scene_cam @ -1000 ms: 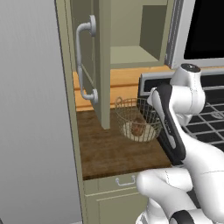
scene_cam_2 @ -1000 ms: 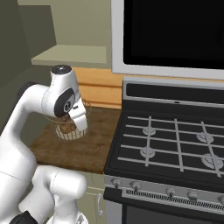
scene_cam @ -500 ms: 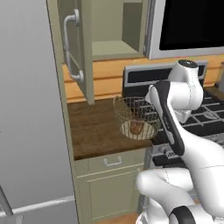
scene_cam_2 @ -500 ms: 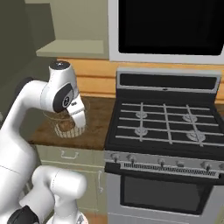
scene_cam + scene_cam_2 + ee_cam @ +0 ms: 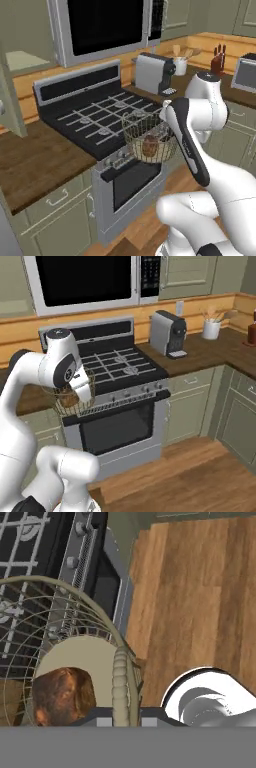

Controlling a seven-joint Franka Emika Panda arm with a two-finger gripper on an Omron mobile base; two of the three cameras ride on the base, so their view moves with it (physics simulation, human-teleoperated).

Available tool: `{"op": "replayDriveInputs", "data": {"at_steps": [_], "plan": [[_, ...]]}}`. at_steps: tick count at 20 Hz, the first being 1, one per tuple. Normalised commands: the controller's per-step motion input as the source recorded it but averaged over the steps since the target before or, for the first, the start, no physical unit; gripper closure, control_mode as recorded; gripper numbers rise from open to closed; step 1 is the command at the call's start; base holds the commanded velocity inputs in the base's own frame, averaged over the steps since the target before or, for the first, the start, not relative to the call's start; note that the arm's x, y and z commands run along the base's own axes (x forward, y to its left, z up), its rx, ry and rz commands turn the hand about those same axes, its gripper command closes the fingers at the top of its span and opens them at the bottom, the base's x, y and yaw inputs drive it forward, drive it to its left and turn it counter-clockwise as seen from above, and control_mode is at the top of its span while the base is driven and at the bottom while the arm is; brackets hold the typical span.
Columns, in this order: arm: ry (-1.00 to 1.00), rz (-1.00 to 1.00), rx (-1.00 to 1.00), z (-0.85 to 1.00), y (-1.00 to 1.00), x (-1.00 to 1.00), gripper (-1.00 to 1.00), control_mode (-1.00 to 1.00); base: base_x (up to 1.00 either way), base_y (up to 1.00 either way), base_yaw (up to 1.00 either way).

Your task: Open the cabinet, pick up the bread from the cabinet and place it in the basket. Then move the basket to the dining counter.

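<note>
basket [image 5: 148, 139] hanging at stove front, bread [image 5: 149, 146] riding inside | gripper [image 5: 124, 712] pinching its rim, seemingly tight | light, stiff wire; loose loaf shifting if tilted | rim being the hold

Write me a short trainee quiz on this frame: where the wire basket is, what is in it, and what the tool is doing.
1. True or false: the round pale wire-mesh basket rests on the dark wooden worktop.
2. What lies in the basket?
A. a mug
B. a small brown lump of bread
C. nothing
3. Fill in: the tool is ____ on the basket's rim.

Key:
1. False: it hangs in the air in front of the black gas stove, over the oven door.
2. B.
3. Shut; the hand view shows the rim running down to the fingers.
</note>
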Motion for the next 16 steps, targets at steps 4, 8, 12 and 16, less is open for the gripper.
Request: {"op": "replayDriveInputs", "data": {"at_steps": [4,8,12,16], "plan": [[0.0,0.0,0.0,0.0,0.0,0.0,1.0,1.0,-0.03,0.0,-1.0],[0.0,0.0,0.0,0.0,0.0,0.0,1.0,1.0,-0.02,0.0,-1.0],[0.0,0.0,0.0,0.0,0.0,0.0,1.0,1.0,-0.01,0.0,-1.0],[0.0,0.0,0.0,0.0,0.0,0.0,1.0,1.0,-0.01,0.0,-1.0]]}}
